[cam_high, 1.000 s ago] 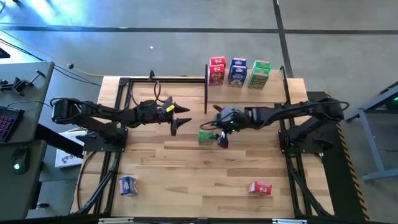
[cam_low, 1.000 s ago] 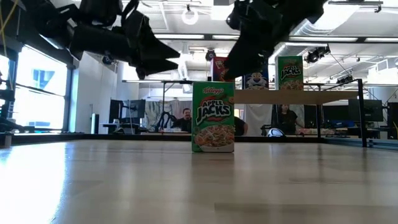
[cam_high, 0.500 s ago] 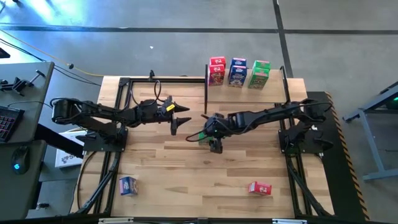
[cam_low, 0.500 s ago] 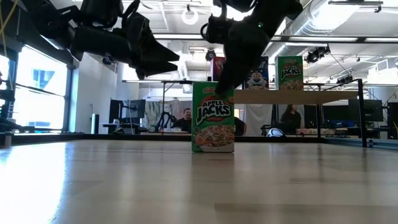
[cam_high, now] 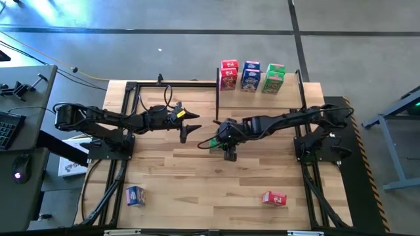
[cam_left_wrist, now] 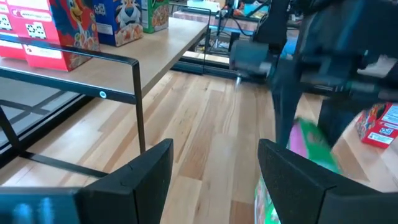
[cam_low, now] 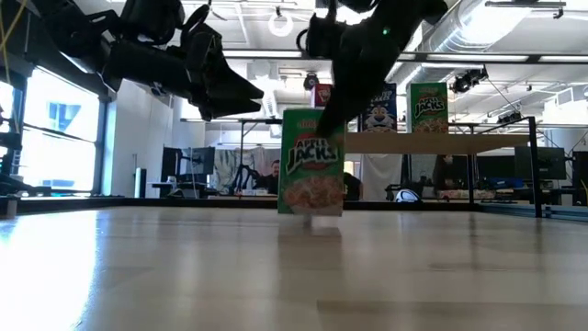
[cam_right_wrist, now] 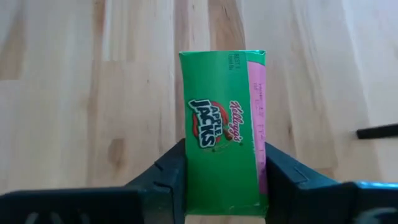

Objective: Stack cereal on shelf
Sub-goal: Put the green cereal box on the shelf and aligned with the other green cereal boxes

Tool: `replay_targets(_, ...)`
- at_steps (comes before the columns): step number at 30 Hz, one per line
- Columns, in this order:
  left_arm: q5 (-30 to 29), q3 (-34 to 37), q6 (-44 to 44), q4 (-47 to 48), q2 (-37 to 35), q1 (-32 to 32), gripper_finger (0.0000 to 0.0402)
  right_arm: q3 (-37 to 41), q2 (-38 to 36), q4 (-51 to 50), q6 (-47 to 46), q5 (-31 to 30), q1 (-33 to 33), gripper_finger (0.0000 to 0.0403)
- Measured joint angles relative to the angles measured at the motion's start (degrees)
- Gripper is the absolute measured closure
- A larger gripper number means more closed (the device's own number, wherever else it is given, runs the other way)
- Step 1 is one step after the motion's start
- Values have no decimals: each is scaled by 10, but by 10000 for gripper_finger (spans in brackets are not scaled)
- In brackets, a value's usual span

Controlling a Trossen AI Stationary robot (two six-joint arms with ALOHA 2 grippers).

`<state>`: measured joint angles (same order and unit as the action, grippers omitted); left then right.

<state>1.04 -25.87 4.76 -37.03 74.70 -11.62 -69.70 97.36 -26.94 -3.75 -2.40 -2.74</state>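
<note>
A green Apple Jacks cereal box [cam_low: 310, 161] hangs just above the middle of the table, with my right gripper [cam_right_wrist: 224, 180] shut on it. The same box shows in the high view [cam_high: 215, 143]. My left gripper [cam_high: 190, 128] hovers open to its left, holding nothing. At the table's far edge the shelf [cam_high: 262, 98] carries red [cam_high: 228, 75], blue [cam_high: 251, 75] and green [cam_high: 274, 77] cereal boxes, standing upright on its board. My right gripper pinches the box's top end [cam_right_wrist: 221, 155] between its two fingers [cam_right_wrist: 168, 174], one on the front face and one on the back. The fingers come from above, slanting in from the table's right. The box hangs nearly upright, its bottom [cam_low: 310, 211] just clear of the table.
A blue cereal box [cam_high: 135, 195] lies near the front left of the table and a red one [cam_high: 274, 198] near the front right. The shelf's black posts [cam_left_wrist: 140, 106] stand between the arms and the far edge. People sit in the room beyond the table.
My right gripper has moved toward the table's left and down over the green box, shut on its top end and raised it slightly. The box, which stood on the table, now hangs just clear of it and a little tilted.
</note>
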Motion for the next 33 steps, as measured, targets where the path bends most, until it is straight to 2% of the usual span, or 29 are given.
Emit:
replay_targets(5, 1, 0, 1, 4, 0, 0, 174, -26, -52, -81, 22, 9, 1, 268)
replay_targets(9, 2, 0, 1, 7, 0, 0, 174, -43, -121, -192, 56, -22, 12, 264)
replay_targets(13, 2, 0, 1, 7, 0, 0, 174, -45, -209, -308, 102, -60, 49, 270)
replay_targets(17, 2, 0, 6, 7, 0, 0, 174, -45, -287, -391, 163, -85, 113, 274)
replay_targets(21, 2, 0, 6, 7, 0, 0, 174, -45, -342, -404, 228, -91, 196, 274)
replay_targets(25, 2, 0, 6, 6, 0, 0, 174, -45, -362, -406, 295, -78, 273, 275)
replay_targets(30, 2, 0, 6, 6, 0, 0, 174, -45, -352, -406, 336, -10, 362, 275)
replay_targets(33, 2, 0, 6, 6, 0, 0, 174, -45, -345, -406, 355, 11, 397, 275)
